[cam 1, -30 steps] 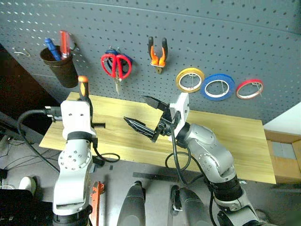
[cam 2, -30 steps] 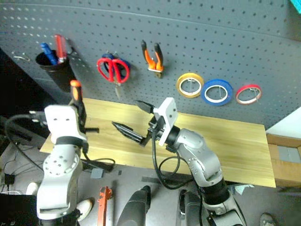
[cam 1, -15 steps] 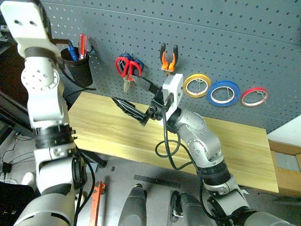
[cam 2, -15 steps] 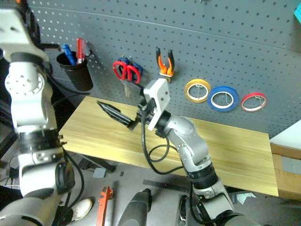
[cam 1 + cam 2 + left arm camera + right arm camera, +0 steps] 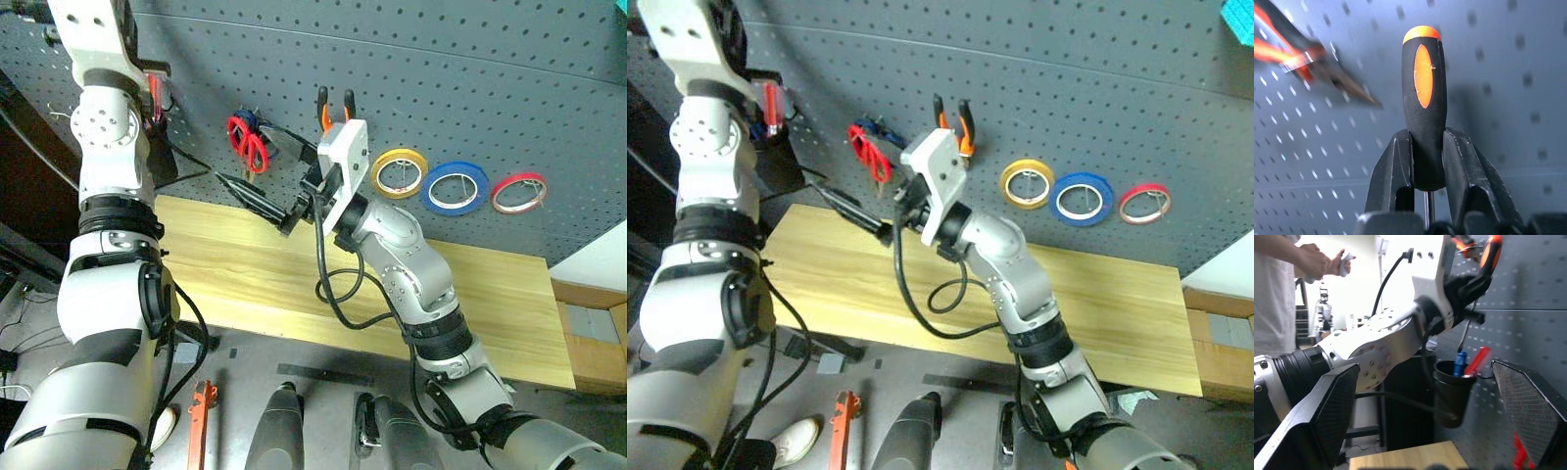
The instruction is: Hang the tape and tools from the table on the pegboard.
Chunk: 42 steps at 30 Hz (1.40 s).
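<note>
Table [image 5: 490, 294]: lying nearest, its light wood top showing no tools on it.
Right gripper [image 5: 257, 174]: hovering above the table's back edge, jaws standing wide with nothing between them, pointing toward the cup end of the board.
Left gripper [image 5: 1425, 161]: clamping the lower end of the screwdriver [image 5: 1423, 98], the two black fingers [image 5: 1388, 171] pressing either side of the orange-and-black handle (the thin metal shaft is running down between them toward the cup).
Long axis: the handle is pointing upward from the jaws along the pegboard [image 5: 470, 88], orange cap leading.
Black cup [image 5: 1452, 391]: hanging on the board just under the raised left gripper, a blue and a red handle already standing in it.
Key relation: the cup is sitting below the screwdriver, probably its place, though the right wrist view is too soft to be sure; the left arm is the nearer one.
Hung already: red scissors [image 5: 242, 142], pliers [image 5: 333, 108], blue tape [image 5: 455, 186].
</note>
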{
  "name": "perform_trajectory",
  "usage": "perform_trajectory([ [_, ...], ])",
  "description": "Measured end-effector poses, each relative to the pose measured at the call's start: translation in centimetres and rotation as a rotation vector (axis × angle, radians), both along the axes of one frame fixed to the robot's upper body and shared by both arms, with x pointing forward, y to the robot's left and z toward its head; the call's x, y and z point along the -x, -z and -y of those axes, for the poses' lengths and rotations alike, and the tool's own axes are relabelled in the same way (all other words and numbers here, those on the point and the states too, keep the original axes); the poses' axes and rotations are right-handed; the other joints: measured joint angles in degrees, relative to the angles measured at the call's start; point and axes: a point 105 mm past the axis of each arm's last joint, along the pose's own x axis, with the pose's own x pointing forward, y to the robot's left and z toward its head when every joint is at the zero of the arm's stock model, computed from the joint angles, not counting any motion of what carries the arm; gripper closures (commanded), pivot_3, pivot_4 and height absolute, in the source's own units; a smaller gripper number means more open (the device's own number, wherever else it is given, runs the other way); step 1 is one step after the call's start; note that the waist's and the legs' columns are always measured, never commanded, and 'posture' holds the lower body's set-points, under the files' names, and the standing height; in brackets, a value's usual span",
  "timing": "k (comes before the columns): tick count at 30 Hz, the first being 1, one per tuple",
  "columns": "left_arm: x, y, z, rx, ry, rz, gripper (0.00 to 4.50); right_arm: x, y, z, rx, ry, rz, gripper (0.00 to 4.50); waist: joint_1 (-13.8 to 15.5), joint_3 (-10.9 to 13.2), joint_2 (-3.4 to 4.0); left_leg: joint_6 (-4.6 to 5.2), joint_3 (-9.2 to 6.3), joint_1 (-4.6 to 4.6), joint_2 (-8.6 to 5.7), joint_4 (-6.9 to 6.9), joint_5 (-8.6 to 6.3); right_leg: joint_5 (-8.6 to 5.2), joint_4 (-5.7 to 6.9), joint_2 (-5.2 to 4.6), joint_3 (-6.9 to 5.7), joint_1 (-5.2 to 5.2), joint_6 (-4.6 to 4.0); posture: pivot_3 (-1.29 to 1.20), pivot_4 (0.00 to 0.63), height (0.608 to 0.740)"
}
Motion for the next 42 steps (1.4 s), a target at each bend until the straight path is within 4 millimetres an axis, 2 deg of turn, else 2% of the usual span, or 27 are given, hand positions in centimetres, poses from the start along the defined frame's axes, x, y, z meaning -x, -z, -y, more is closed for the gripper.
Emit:
perform_trajectory([
  [6, -0.2, 3.8, -1.5, 0.025, -0.042, -0.066, 3.99, -0.7, 1.2, 0.5, 0.017, 0.036, -0.05, 0.0, -1.2, 1.7, 0.12, 0.03, 0.07, 0.07, 0.02, -0.02, 0.02, 0.0, 0.09, -0.03, 0.13, -0.01, -0.01, 0.17, 0.354, 0.74],
  [11, 0.7, 4.9, -2.5, 0.042, -0.073, -0.064, 3.99, -1.0, 2.3, 0.8, 0.03, 0.047, -0.085, 0.0, -1.2, 2.4, 0.12, 0.04, 0.07, 0.04, 0.0, -0.04, 0.01, 0.0, 0.05, -0.05, 0.13, -0.02, -0.01, 0.19, 0.359, 0.74],
  [16, 2.2, 7.1, -4.1, 0.082, -0.126, -0.105, 3.99, -1.1, 2.4, 1.1, 0.038, 0.053, -0.085, 0.0, -1.2, 2.6, 0.17, 0.04, 0.08, 0.06, 0.02, -0.05, 0.01, 0.0, 0.08, -0.07, 0.21, -0.02, -0.01, 0.2, 0.36, 0.74],
  [21, 3.4, 8.2, -4.7, 0.122, -0.158, -0.132, 2.29, -1.2, 2.5, 1.2, 0.04, 0.054, -0.084, 0.0, -1.1, 2.8, 0.19, 0.03, 0.05, 0.07, 0.04, -0.04, 0.01, -0.01, 0.07, -0.06, 0.27, -0.01, 0.0, 0.2, 0.358, 0.74],
  [27, 3.7, 7.9, -4.8, 0.136, -0.159, -0.133, 0.19, -1.1, 2.5, 1.1, 0.041, 0.044, -0.081, 0.0, -0.9, 2.8, 0.21, 0.03, 0.08, 0.08, 0.03, -0.04, 0.01, -0.01, 0.02, -0.06, 0.26, -0.01, 0.0, 0.21, 0.357, 0.74],
  [28, 3.7, 7.9, -4.8, 0.136, -0.159, -0.135, 0.03, -1.1, 2.4, 1.1, 0.041, 0.043, -0.08, 0.0, -0.9, 2.8, 0.21, 0.03, 0.08, 0.07, 0.03, -0.06, 0.01, -0.01, 0.0, -0.06, 0.27, -0.01, 0.0, 0.21, 0.355, 0.74],
  [33, 3.7, 8.0, -5.0, 0.158, -0.157, -0.143, 0.03, -1.1, 2.4, 1.1, 0.041, 0.043, -0.077, 0.0, -1.0, 2.8, 0.21, 0.03, 0.08, 0.06, 0.04, -0.12, 0.01, -0.01, -0.07, -0.06, 0.26, -0.02, 0.0, 0.21, 0.336, 0.74],
  [37, 4.5, 8.2, -4.9, 0.215, -0.121, -0.13, 0.03, -1.3, 2.5, 1.5, 0.054, 0.054, -0.068, 0.0, -1.0, 2.8, 0.2, 0.02, 0.1, 0.06, 0.03, -0.12, 0.01, -0.01, -0.09, -0.09, 0.27, -0.01, 0.0, 0.21, 0.306, 0.74],
  [42, 5.3, 11.2, -3.0, 0.277, -0.032, -0.214, 0.03, -1.6, 3.4, 2.5, 0.088, 0.072, -0.068, 0.0, -0.9, 2.7, 0.12, 0.01, 0.05, 0.05, 0.03, -0.12, 0.01, -0.01, -0.08, -0.15, 0.29, 0.01, 0.0, 0.22, 0.259, 0.74],
])
